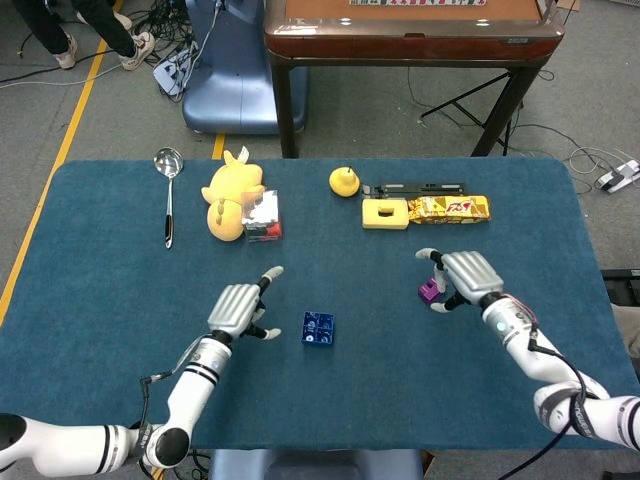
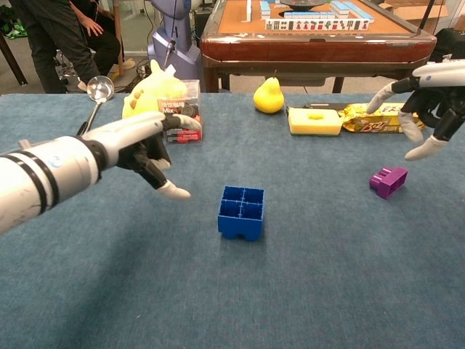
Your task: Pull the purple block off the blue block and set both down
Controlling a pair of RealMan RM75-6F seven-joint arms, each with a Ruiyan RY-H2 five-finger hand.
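Judging by their look, we take the blue block (image 2: 240,213) and purple block (image 2: 388,180) for light, rigid plastic, best pinched across flat sides. Both sit apart on the worktop (image 2: 312,291). Our left hand (image 2: 142,142) and right hand (image 2: 429,102) hover nearby, fingers (image 2: 174,191) spread, holding nothing.

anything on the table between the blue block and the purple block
Nothing: only bare table cloth lies between the blue block and the purple block, clearest in the chest view.
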